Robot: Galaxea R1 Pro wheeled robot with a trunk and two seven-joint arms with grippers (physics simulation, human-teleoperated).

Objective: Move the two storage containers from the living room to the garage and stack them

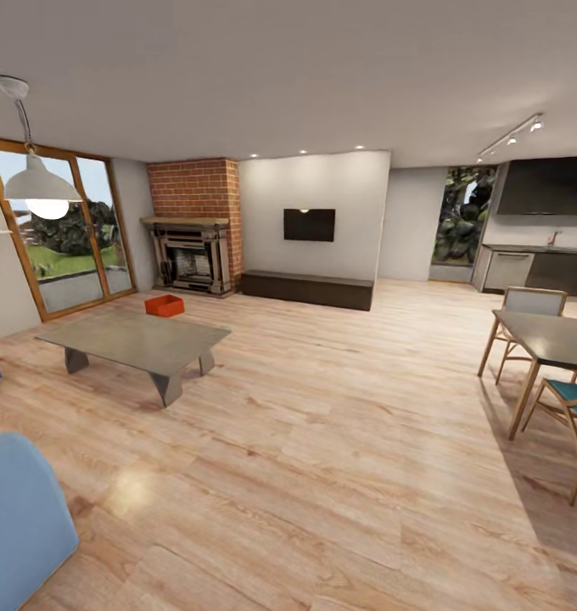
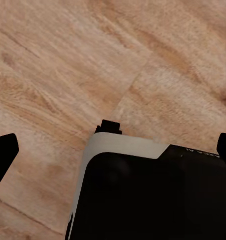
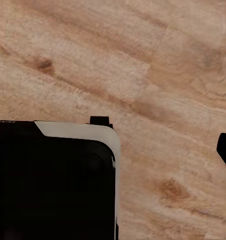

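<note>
Searching the living room: one red box (image 1: 165, 305) on the wood floor (image 1: 322, 441) beyond the grey table (image 1: 136, 341) (second unseen). Next, driving closer. Left hand (image 2: 113, 150) spread, empty; right undeterminable.

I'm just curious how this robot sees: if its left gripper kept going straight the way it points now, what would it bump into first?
Probably the light wood-plank floor. The left wrist view looks down at bare planks, with the robot's own dark, white-edged body close by. How far off the floor is can't be judged.

Wood-plank floor (image 1: 339, 441) under red-orange container (image 1: 165, 305)
</note>
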